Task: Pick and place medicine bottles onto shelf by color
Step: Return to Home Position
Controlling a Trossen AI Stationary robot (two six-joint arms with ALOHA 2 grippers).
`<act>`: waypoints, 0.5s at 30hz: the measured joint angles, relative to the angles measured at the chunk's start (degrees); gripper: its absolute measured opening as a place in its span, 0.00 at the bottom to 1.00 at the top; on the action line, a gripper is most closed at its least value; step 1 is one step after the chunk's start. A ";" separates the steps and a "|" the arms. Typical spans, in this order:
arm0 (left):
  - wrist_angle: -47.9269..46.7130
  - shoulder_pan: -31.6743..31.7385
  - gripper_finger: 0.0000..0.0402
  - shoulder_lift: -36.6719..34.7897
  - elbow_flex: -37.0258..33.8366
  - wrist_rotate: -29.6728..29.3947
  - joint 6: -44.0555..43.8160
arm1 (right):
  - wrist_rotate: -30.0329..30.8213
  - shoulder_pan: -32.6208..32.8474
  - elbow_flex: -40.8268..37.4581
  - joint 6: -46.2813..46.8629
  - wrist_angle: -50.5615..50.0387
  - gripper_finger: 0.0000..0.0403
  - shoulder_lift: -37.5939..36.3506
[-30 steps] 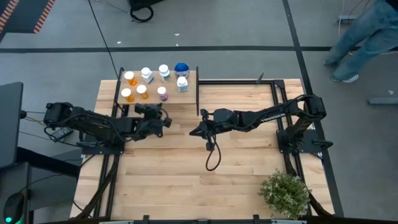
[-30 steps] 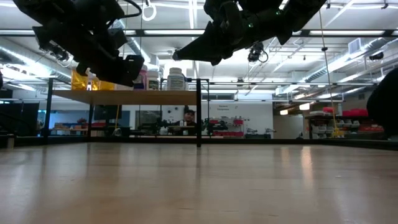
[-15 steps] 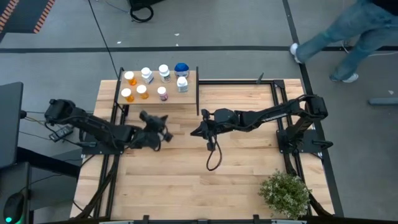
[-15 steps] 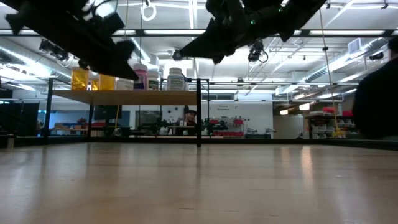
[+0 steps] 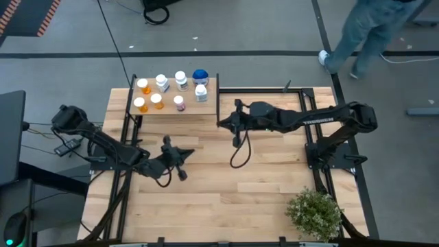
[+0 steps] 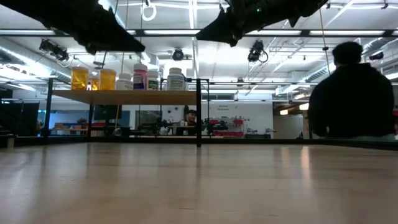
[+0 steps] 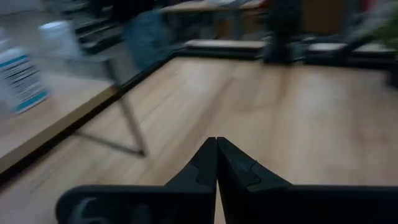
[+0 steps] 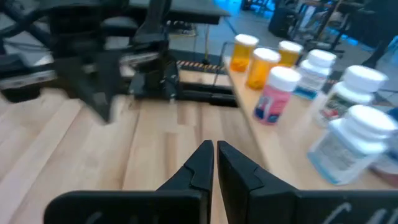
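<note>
The shelf (image 5: pixel 188 110), a small light-wood board on a black frame, stands at the table's far left. Several medicine bottles stand upright on it: orange ones (image 5: pixel 143 85), white-capped white ones (image 5: pixel 181 80), a pinkish one (image 5: pixel 179 102) and a blue-topped one (image 5: pixel 199 75). My left gripper (image 5: pixel 190 151) hovers shut and empty over the bare table, nearer than the shelf. My right gripper (image 5: pixel 221 123) hovers shut and empty just right of the shelf's near right corner. The right wrist view shows the pinkish bottle (image 8: pixel 275 93) and orange bottles (image 8: pixel 263 67) beyond the shut fingertips (image 8: pixel 214 144).
A green potted plant (image 5: pixel 314 213) stands at the near right corner. A black cable loop (image 5: pixel 240 154) hangs under the right arm. A black frame (image 5: pixel 302 92) lines the table's far right. A person (image 5: pixel 370 27) walks on the floor beyond the far right edge.
My left gripper has swung away from the shelf toward the table's near edge and turned, staying shut. My right gripper has risen and gone toward the far edge, beside the shelf's corner. The person beyond the table has walked left.
</note>
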 joint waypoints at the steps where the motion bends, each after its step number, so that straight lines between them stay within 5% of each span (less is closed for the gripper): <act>1: 1.42 -0.48 0.02 0.00 0.00 1.12 1.58 | 0.02 -0.02 0.00 0.02 0.22 0.07 -0.65; 7: 12.93 -2.15 0.01 -2.72 0.01 9.89 15.77 | 0.33 0.60 0.07 2.04 -9.94 0.07 -11.16; 11: 9.13 -0.61 0.01 -9.38 0.02 12.01 20.22 | -1.74 0.55 -2.66 3.78 -19.11 0.07 -19.33; 15: 4.24 3.76 0.01 -16.67 0.02 21.85 21.34 | -3.30 0.62 -13.43 5.14 -16.18 0.07 -27.40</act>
